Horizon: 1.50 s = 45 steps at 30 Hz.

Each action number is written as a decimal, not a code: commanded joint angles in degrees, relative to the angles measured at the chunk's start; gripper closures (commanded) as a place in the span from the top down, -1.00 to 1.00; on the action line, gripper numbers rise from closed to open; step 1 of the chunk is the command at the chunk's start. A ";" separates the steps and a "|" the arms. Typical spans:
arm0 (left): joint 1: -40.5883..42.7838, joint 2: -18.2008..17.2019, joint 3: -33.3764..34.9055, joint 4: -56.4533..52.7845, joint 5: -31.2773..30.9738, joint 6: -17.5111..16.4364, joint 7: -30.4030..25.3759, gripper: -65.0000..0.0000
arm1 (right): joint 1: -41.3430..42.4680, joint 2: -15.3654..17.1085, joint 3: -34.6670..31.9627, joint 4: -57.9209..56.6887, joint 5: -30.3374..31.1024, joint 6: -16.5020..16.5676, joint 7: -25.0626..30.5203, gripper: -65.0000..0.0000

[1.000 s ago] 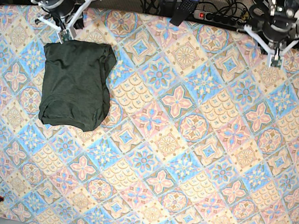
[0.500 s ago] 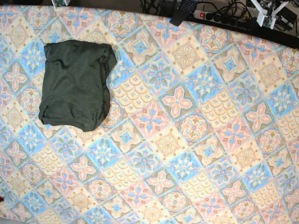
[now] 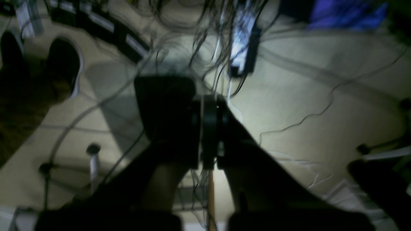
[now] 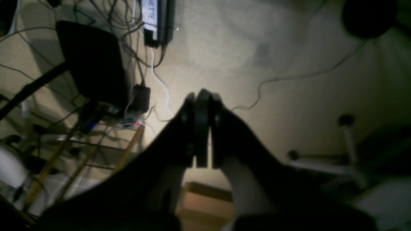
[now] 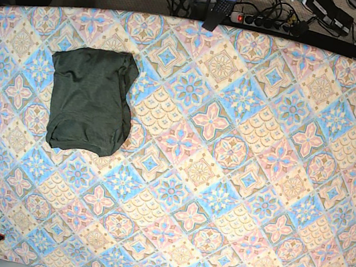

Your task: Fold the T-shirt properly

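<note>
1. T-shirt [image 5: 90, 101]: one item, dark olive-green heathered knit, no print. Folded into a compact upright rectangle with rounded lower corners, a soft bulge on its right edge and a faint curved crease near the bottom hem. It lies flat on the far-left part of the bench [image 5: 224, 181], which is covered in a pastel diamond-and-flower cloth.
2. My left claw [image 3: 210, 106]: seen from its wrist camera as a dark silhouette, jaws pressed together, gripping nothing. It hangs over pale floor strewn with cables [image 3: 301, 118], off the bench.
3. My right claw [image 4: 200, 96]: jaws likewise pressed together, empty, above floor with a power strip [image 4: 157, 19] and tangled leads.
</note>
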 commanded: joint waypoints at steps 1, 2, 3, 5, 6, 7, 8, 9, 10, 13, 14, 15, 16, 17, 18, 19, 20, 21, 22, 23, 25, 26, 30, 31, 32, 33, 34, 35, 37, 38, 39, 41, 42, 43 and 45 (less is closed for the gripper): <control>-0.86 -0.16 1.89 -1.86 -0.31 -0.46 -1.88 -1.00 | -0.13 0.65 0.22 -2.39 -0.01 0.26 1.21 -1.00; -2.01 -0.16 3.12 -3.97 -0.31 -0.46 -2.85 -1.00 | 1.19 0.65 -0.31 -4.76 -0.01 0.26 2.09 -1.00; -3.41 0.01 4.26 -6.78 -0.39 -0.38 -3.99 -1.00 | 3.12 0.65 -1.36 -7.66 -0.10 0.26 3.14 -1.00; -6.31 0.28 6.02 -11.44 -0.39 -0.38 -5.84 -1.00 | 6.64 0.65 -4.00 -13.20 -0.10 0.26 4.64 -1.00; -7.81 0.72 6.90 -13.55 -0.39 -0.38 -6.63 -1.00 | 8.05 0.65 -5.32 -15.75 -0.10 0.26 5.34 -1.00; -9.22 1.42 7.69 -15.75 -0.39 -0.38 -7.42 -1.00 | 9.37 0.65 -6.55 -18.39 -0.10 0.26 6.31 -1.00; -10.45 1.95 8.22 -17.86 -0.39 -0.38 -8.30 -1.00 | 10.33 0.65 -7.52 -20.76 -0.10 0.26 7.18 -1.00; -11.85 2.56 8.66 -20.50 -0.39 -0.38 -9.35 -1.00 | 11.39 0.65 -8.40 -23.49 -0.10 0.26 8.42 -1.00; -13.35 3.00 9.19 -23.40 -0.39 -0.38 -10.49 -1.00 | 12.97 0.65 -9.19 -26.39 -0.10 0.26 9.91 -1.00; -19.06 5.64 12.09 -33.51 -0.39 -0.38 -14.01 -1.00 | 18.51 0.48 -12.18 -35.80 -0.10 0.26 14.92 -1.00; -20.73 6.34 13.06 -36.94 -0.39 -0.38 -14.98 -1.00 | 20.27 -0.32 -13.41 -38.96 -0.10 0.26 16.50 -1.00; -22.40 7.13 13.85 -40.28 -0.39 -0.38 -16.30 -1.00 | 22.29 -1.72 -14.38 -42.12 -0.10 0.17 18.26 -1.00; -23.90 7.92 14.55 -43.18 -0.39 -0.38 -18.14 -1.00 | 23.87 -3.13 -15.26 -45.03 -0.10 0.17 19.93 -1.00; -25.30 8.80 15.43 -45.99 -0.39 -0.38 -20.08 -1.00 | 25.19 -4.18 -15.69 -48.19 -0.10 0.17 21.69 -1.00; -26.80 9.51 16.31 -49.24 -0.39 -0.38 -22.28 -1.00 | 26.42 -5.15 -15.87 -51.97 -0.10 0.17 23.98 -1.00; -27.94 10.12 16.92 -51.97 -0.39 -0.38 -23.86 -1.00 | 27.12 -5.85 -15.96 -54.96 -0.10 0.17 26.00 -1.00; -29.17 10.83 17.71 -54.87 -0.39 -0.38 -25.70 -1.00 | 28.09 -6.56 -15.96 -58.56 -0.10 0.17 28.72 -1.00; -30.14 11.53 18.42 -57.42 -0.39 -0.38 -27.55 -1.00 | 29.41 -7.00 -15.96 -61.29 -0.10 0.09 31.27 -1.00; -31.02 12.06 18.95 -59.62 -0.39 -0.38 -29.22 -1.00 | 30.64 -7.35 -15.96 -63.93 -0.01 0.09 33.65 -1.00; -32.16 12.50 19.65 -61.46 -0.39 -0.38 -30.71 -1.00 | 31.70 -7.61 -15.96 -66.65 -0.01 0.09 35.76 -1.00; -34.09 13.11 20.53 -64.28 -0.39 -0.38 -32.47 -1.00 | 33.37 -7.61 -15.96 -70.61 -0.01 0.09 40.15 -1.00; -34.97 13.55 20.53 -65.24 -0.39 -0.38 -32.82 -1.00 | 34.07 -7.70 -15.96 -72.01 0.25 0.00 41.56 -1.00; -37.00 13.90 20.53 -65.86 -0.39 -0.38 -32.91 -1.00 | 34.77 -10.25 -15.87 -72.89 0.43 -0.18 42.88 -1.00; -37.44 13.90 20.53 -65.86 -0.39 -0.38 -33.00 -1.00 | 34.77 -11.13 -15.87 -72.89 0.43 -0.88 42.88 -1.00; -37.70 13.99 20.53 -65.86 -0.39 -0.38 -33.00 -1.00 | 34.95 -11.74 -15.87 -72.89 0.43 -2.38 42.88 -1.00; -37.96 13.99 20.53 -65.86 -0.39 -0.38 -33.00 -1.00 | 35.56 -12.10 -15.87 -72.89 0.43 -4.40 42.88 -1.00; -38.14 13.99 20.44 -65.77 -0.48 -0.38 -33.09 -1.00 | 36.09 -12.62 -15.87 -72.98 0.43 -6.86 42.88 -1.00; -38.67 13.99 20.44 -65.77 -0.48 -0.38 -33.09 -1.00 | 36.35 -13.24 -15.87 -73.07 0.43 -8.88 42.88 -1.00; -39.02 13.99 20.44 -65.77 -0.48 -0.38 -33.09 -1.00 | 36.62 -14.56 -15.87 -73.07 0.43 -12.13 42.88 -1.00; -39.11 13.99 20.44 -65.77 -0.57 -0.38 -33.09 -1.00 | 36.62 -15.17 -15.87 -73.07 0.43 -13.80 42.88 -1.00; -39.19 14.08 20.44 -65.77 -0.57 -0.38 -33.09 -1.00 | 36.71 -15.79 -15.87 -73.07 0.43 -15.03 42.88 -1.00; -39.28 14.08 20.44 -65.77 -0.66 -0.38 -33.09 -1.00 | 37.59 -16.93 -15.87 -73.07 0.51 -15.91 42.88 -1.00; -39.55 14.17 20.44 -65.77 -0.74 -0.38 -33.09 -1.00 | 38.29 -17.63 -15.26 -73.42 0.51 -15.91 42.70 -1.00; -39.81 14.43 20.44 -65.77 -0.74 -0.38 -33.09 -1.00 | 38.55 -18.16 -14.20 -73.51 0.51 -15.91 42.61 -1.00; -39.81 14.69 20.44 -65.77 -0.74 -0.38 -33.09 -1.00 | 38.73 -19.13 -11.65 -73.51 0.34 -15.91 42.61 -1.00</control>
